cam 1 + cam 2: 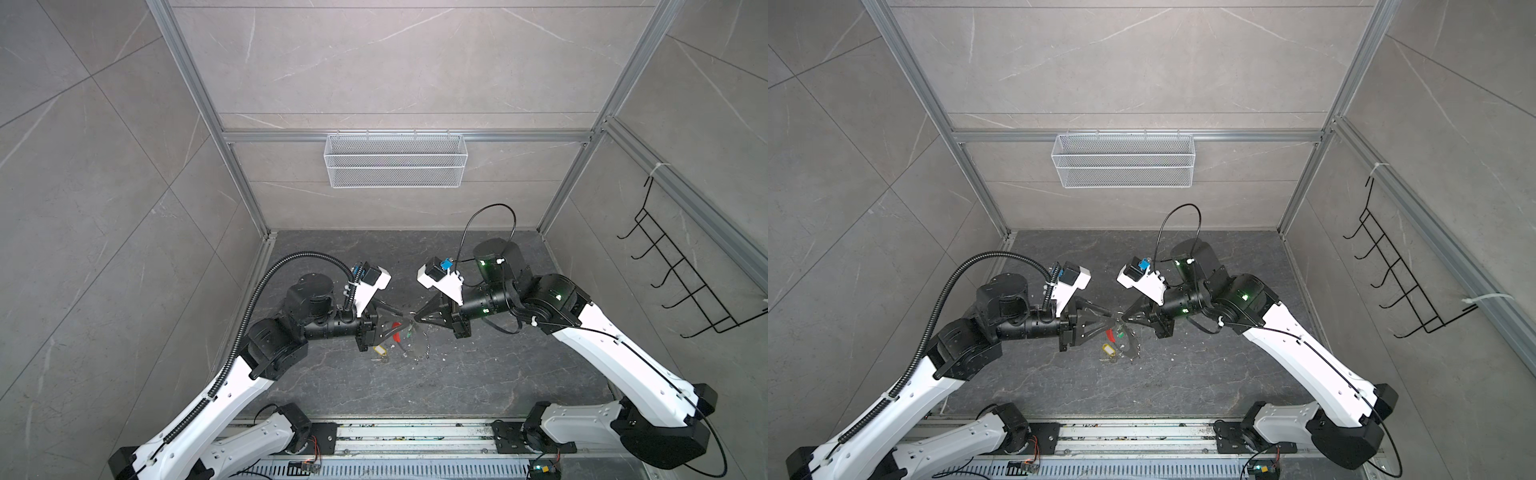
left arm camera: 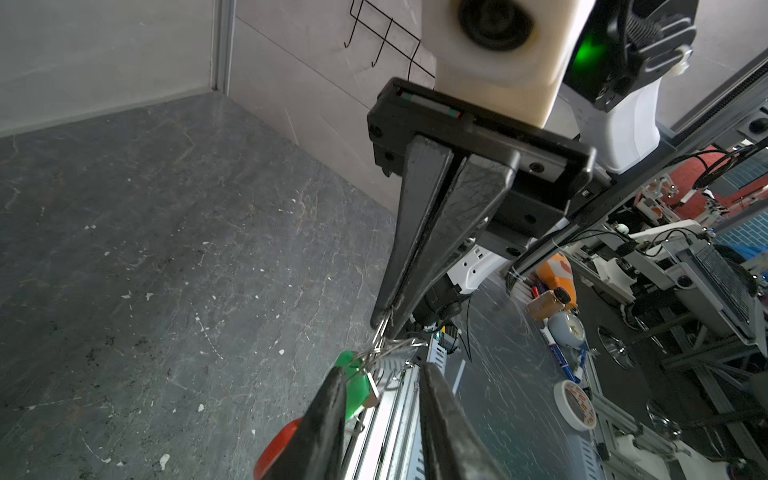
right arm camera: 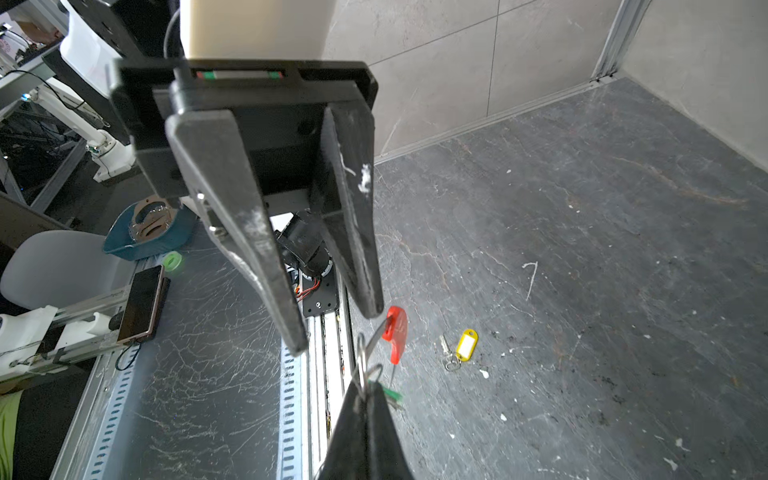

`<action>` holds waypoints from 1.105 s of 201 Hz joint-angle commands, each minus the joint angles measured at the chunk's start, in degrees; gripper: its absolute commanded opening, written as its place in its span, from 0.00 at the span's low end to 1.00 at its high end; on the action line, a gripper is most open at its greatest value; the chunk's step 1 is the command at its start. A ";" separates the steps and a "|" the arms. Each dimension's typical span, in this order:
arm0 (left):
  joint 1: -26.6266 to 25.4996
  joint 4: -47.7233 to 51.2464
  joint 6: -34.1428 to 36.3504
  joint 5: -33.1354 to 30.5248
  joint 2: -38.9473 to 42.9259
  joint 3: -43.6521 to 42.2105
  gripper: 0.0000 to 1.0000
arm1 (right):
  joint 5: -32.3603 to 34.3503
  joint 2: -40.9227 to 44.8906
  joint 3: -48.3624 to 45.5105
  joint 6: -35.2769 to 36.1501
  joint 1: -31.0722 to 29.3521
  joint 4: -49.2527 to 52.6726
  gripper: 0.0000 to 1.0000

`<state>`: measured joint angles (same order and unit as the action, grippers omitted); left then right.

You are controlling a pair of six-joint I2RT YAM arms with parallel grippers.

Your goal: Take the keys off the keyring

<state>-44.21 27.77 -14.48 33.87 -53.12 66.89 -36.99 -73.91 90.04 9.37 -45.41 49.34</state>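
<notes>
Left gripper (image 1: pixel 402 318): fingers spread, nothing clamped between them; reaching in from 9 o'clock in both top views.
Right gripper (image 1: pixel 415 321): fingers pressed together; reaching in from 3 o'clock, almost tip to tip with the left gripper over mid-floor.
Right grip: pinching thin silver wire at the very tip, seemingly the small ring of the green-tagged key (image 2: pixel 353 386); exact strand hard to tell.
Green-tagged key: off the floor, tag dangling just beside the right fingertips, at about 6 o'clock of them in both top views.
Keyring (image 3: pixel 395 326): raised off the floor, red sleeve just beside one left finger, dark wire running from the sleeve toward the right tip; contact with that left finger not clear.
Yellow-tagged key (image 3: pixel 466 344): flat on the dark floor (image 1: pixel 478 374), apart from the keyring, at about 7 o'clock of the meeting grippers in both top views.
Wire basket (image 1: pixel 395 174): hung on the back wall at 12 o'clock.
</notes>
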 commanded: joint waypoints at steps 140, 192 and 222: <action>0.25 1.49 3.13 7.07 -4.07 4.65 0.15 | 1.15 -1.85 4.44 1.80 -1.37 3.60 0.00; 0.24 1.21 3.10 5.72 -4.21 4.32 0.00 | 1.69 -1.50 4.20 0.97 -1.50 2.10 0.00; 0.25 -4.20 1.75 1.08 -0.91 0.48 0.00 | 3.92 0.93 0.69 -1.48 -1.47 -2.97 0.10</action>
<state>-44.21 28.80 -12.78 38.41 -57.25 69.28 -34.57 -75.50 92.53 10.02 -46.48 52.36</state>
